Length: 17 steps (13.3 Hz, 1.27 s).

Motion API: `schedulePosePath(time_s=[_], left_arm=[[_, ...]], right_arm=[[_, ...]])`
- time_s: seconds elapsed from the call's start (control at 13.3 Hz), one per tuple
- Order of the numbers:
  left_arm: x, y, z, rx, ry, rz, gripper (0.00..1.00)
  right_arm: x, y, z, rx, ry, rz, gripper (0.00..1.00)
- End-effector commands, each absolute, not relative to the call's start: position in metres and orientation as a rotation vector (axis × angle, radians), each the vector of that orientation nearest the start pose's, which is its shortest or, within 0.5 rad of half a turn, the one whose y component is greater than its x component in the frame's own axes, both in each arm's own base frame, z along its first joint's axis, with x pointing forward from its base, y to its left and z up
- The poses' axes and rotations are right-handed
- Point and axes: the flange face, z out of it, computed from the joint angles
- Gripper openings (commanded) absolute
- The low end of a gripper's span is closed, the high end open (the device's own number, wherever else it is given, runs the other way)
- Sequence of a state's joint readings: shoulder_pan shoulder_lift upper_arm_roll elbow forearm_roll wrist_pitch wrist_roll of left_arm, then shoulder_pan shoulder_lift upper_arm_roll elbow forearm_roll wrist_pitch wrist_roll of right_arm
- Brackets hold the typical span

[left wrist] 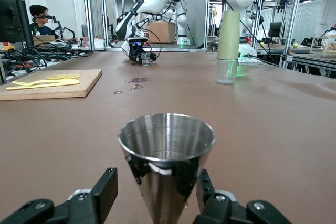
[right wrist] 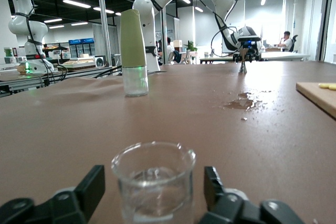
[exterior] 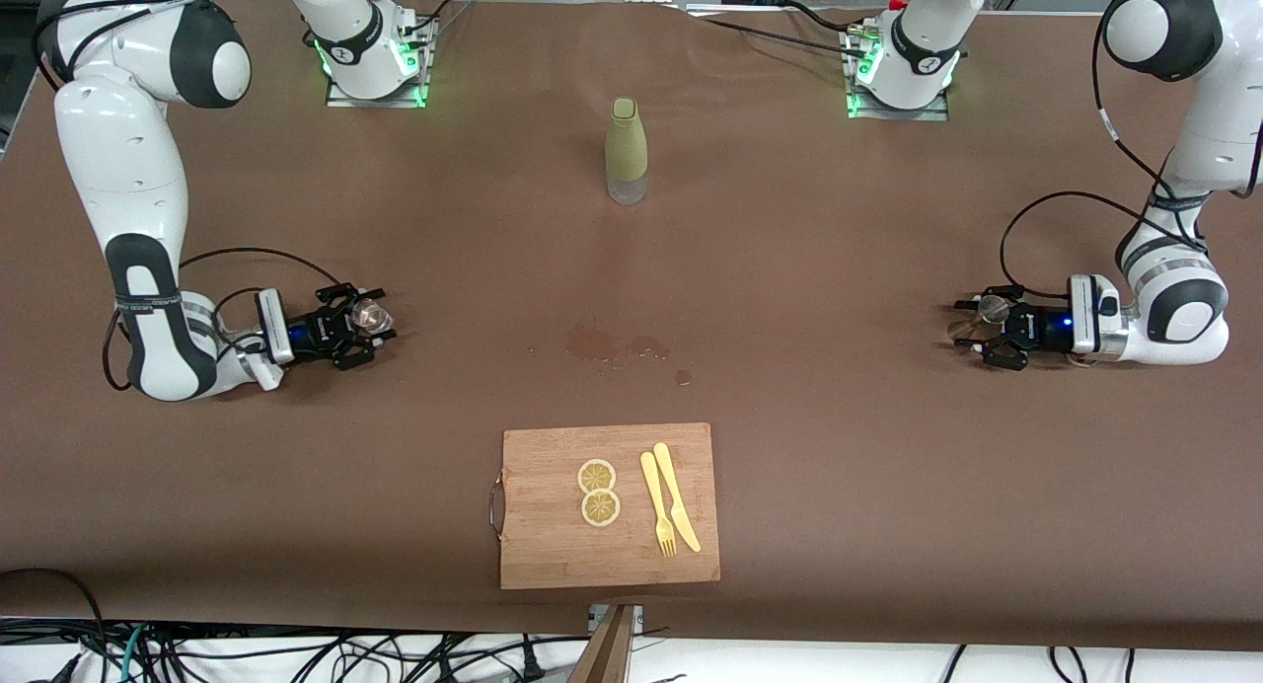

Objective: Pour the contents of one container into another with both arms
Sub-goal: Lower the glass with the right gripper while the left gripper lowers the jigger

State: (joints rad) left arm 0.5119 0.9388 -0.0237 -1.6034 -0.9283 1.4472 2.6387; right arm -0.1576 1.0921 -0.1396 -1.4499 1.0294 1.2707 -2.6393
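A clear glass cup (exterior: pixel 374 316) stands on the brown table toward the right arm's end. My right gripper (exterior: pixel 357 326) is open around it, and the right wrist view shows the glass (right wrist: pixel 153 182) with a gap to each finger (right wrist: pixel 93 182). Toward the left arm's end stands a conical steel cup (exterior: pixel 991 310). My left gripper (exterior: pixel 972 326) is open around this cup (left wrist: pixel 167 145), its fingers (left wrist: pixel 105 187) apart from the metal. Both cups rest on the table.
A green-sleeved bottle (exterior: pixel 627 150) stands mid-table near the arm bases. A wet spill (exterior: pixel 612 345) marks the middle of the table. Nearer the front camera lies a wooden cutting board (exterior: pixel 553 555) with two lemon slices (exterior: pixel 598 492), a yellow fork (exterior: pixel 657 505) and a knife (exterior: pixel 677 495).
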Motion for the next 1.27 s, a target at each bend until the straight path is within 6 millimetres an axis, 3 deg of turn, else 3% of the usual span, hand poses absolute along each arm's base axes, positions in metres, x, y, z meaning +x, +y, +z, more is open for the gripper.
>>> schedulePosePath(time_s=[0.0, 0.22, 0.45, 0.75, 0.97, 1.2], left_arm=[[0.547, 0.197, 0.084, 1.246, -1.457, 1.006, 1.0], [0.542, 0.222, 0.095, 1.285, -1.496, 0.977, 1.0], [0.553, 0.256, 0.131, 1.372, -1.671, 0.888, 1.0], [0.583, 0.277, 0.216, 1.494, -1.93, 0.863, 1.0], [0.59, 0.297, 0.263, 1.665, -2.105, 0.829, 1.0], [0.605, 0.268, 0.353, 1.77, -2.254, 0.677, 1.0]], right_arm=[[0.579, -0.083, 0.055, -1.088, -1.46, -0.744, 1.0], [0.579, -0.115, 0.076, -1.165, -1.488, -0.641, 1.0], [0.59, -0.15, 0.097, -1.273, -1.527, -0.518, 1.0], [0.596, -0.175, 0.15, -1.418, -1.526, -0.346, 1.0], [0.604, -0.181, 0.193, -1.513, -1.521, -0.245, 1.0], [0.606, -0.183, 0.265, -1.639, -1.523, -0.071, 1.0]])
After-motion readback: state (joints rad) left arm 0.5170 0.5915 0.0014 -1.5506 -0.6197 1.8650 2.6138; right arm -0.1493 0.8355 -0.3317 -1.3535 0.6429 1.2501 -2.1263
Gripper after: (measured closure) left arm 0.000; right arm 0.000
